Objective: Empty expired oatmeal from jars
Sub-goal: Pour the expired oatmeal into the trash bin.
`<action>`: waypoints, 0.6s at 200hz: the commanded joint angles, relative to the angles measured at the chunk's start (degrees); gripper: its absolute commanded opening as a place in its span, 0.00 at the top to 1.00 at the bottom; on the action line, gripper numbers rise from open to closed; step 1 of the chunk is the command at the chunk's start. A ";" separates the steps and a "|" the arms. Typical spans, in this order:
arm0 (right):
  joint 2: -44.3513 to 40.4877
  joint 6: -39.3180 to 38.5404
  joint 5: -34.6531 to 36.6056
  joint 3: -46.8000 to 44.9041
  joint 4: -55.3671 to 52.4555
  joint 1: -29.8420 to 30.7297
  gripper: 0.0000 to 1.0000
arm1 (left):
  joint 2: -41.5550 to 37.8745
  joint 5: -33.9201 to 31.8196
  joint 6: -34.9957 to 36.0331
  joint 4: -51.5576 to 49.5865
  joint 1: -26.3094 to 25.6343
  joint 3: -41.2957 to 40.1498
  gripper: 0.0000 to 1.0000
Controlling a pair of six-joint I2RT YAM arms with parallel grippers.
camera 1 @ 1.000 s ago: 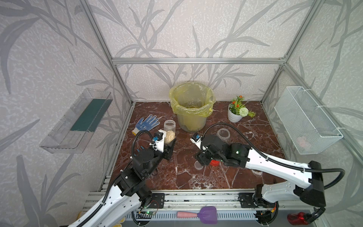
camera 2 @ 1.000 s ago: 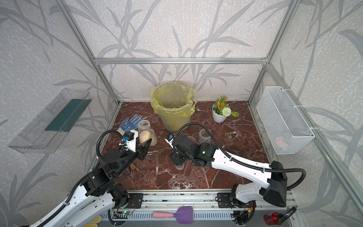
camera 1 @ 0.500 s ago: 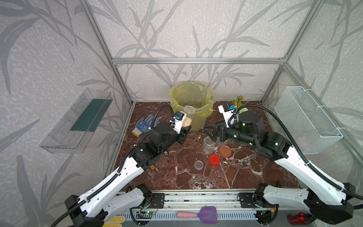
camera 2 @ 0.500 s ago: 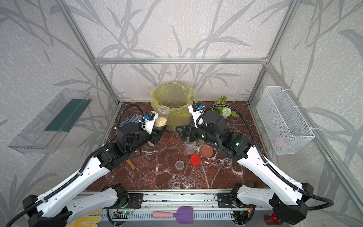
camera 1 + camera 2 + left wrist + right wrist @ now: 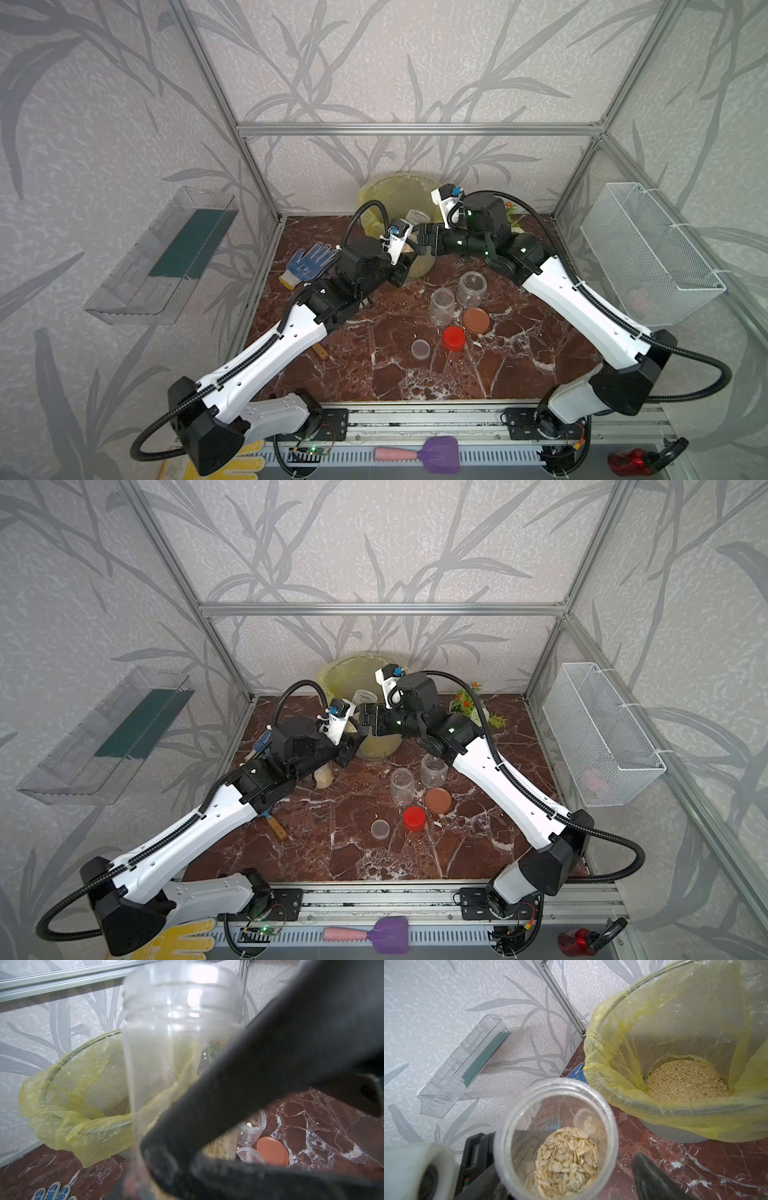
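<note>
My left gripper (image 5: 404, 258) is shut on the lower part of a clear, lidless jar (image 5: 417, 217), held upright in the air just in front of the bin. Pale oatmeal (image 5: 566, 1159) fills about the jar's lower half. My right gripper (image 5: 426, 245) is at the same jar from the right and stands open. One of its dark fingers (image 5: 652, 1178) is a little off the jar wall. The jar (image 5: 182, 1043) fills the left wrist view, with a dark finger across it. Two empty jars stand on the table: a slim one (image 5: 441, 305) and a wider one (image 5: 471, 289).
The mesh bin (image 5: 386, 195) with a yellow bag holds a heap of oatmeal (image 5: 685, 1082). Brown (image 5: 476, 320), red (image 5: 453, 338) and clear (image 5: 420, 348) lids lie near the empty jars. A blue glove (image 5: 309, 262) lies at the left and a flower pot (image 5: 469, 704) at the back right.
My left arm has carried the oatmeal jar from the table's left front up to the bin. My right arm has left the lids, come up beside the jar and opened wider.
</note>
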 commanded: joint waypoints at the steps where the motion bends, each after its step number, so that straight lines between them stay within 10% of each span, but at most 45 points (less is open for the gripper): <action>1: 0.58 1.99 -2.21 0.82 4.69 -0.37 0.13 | 0.53 2.65 1.93 2.79 0.49 1.93 1.00; 57: 8.29 3.07 -7.53 8.72 3.13 -1.17 0.26 | 2.97 5.84 2.82 3.00 2.25 4.47 1.00; 80: 9.53 2.54 -8.16 11.22 2.45 -1.11 0.48 | 4.04 6.13 3.14 2.50 3.10 5.89 1.00; 120: 14.55 6.03 -4.44 13.86 4.91 -1.68 0.67 | 4.85 6.59 0.60 2.56 6.09 7.42 0.28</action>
